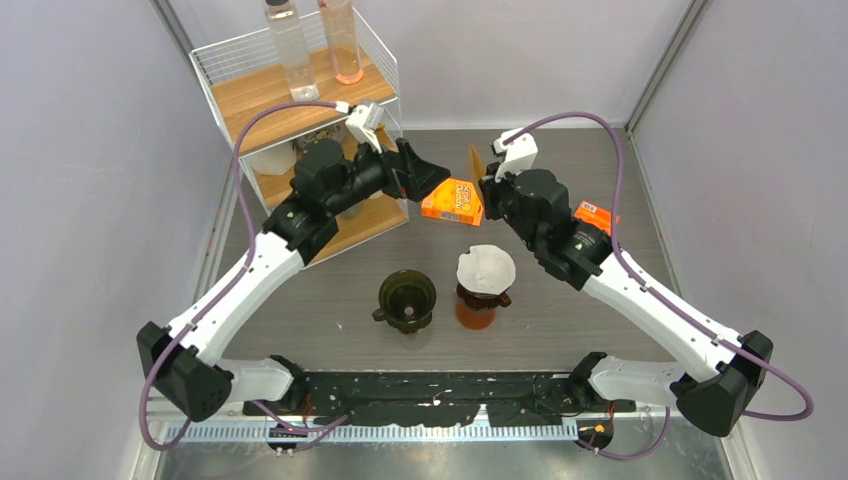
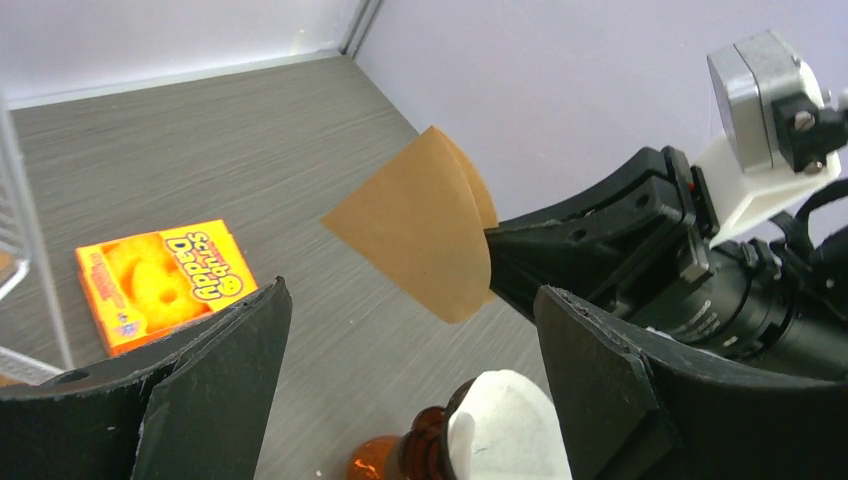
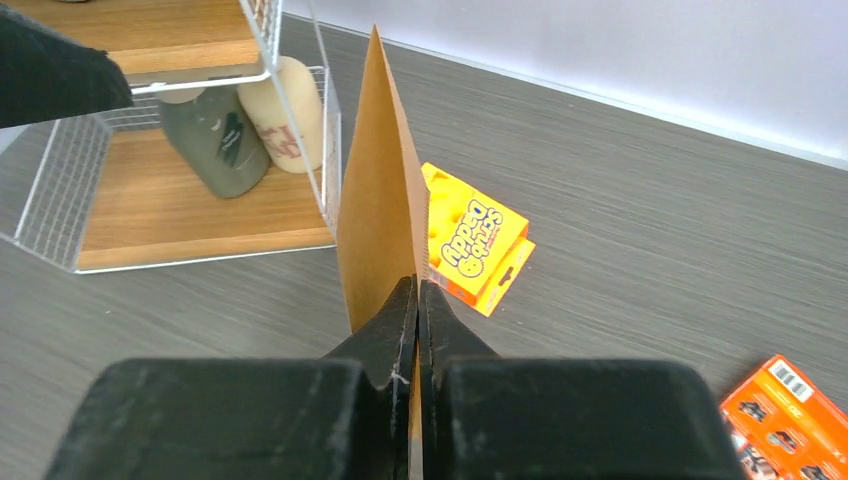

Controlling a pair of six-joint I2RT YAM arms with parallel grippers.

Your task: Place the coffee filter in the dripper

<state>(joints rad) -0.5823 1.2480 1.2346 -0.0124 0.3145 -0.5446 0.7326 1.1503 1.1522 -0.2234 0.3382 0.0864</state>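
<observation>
Over open grey table point(image 1: 560, 335), right hand point(image 3: 417, 300) pinches the brown filter point(image 3: 380, 200) by its edge; left hand point(image 2: 410, 335) gapes alongside.

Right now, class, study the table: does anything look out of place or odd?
Yes: a white paper filter sits in a brown dripper on the amber glass carafe, while the dark green cone dripper stands empty beside it. The right tool pinches a flat-folded brown paper filter.
</observation>
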